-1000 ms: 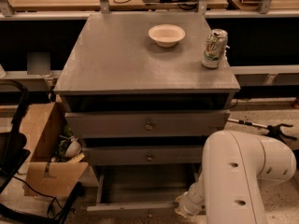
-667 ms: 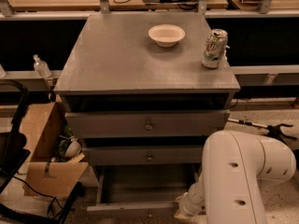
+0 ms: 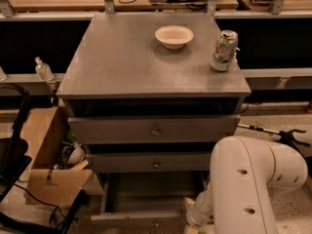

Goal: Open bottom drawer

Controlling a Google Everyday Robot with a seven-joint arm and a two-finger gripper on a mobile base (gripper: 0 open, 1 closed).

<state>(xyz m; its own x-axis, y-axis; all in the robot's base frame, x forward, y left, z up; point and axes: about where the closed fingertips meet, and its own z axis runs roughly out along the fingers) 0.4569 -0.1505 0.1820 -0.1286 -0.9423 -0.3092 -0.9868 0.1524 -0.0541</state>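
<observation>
The grey cabinet [image 3: 146, 67] has three drawers. The bottom drawer [image 3: 141, 217] is pulled out toward me, its inside showing dark and its front at the lower edge of the view. The middle drawer front [image 3: 151, 164] and top drawer front [image 3: 153, 129] each carry a small round knob and stand slightly out. My white arm [image 3: 253, 189] reaches down at the lower right. The gripper is at the arm's end, near the frame's bottom edge beside the bottom drawer.
A white bowl [image 3: 174, 35] and a drinks can [image 3: 224, 50] stand on the cabinet top. An open cardboard box [image 3: 48, 160] with clutter sits on the floor to the left, with a black frame [image 3: 14, 150] beside it. A workbench runs behind.
The arm and drawers have not moved. A small clear bottle has appeared at the left behind the cabinet.
</observation>
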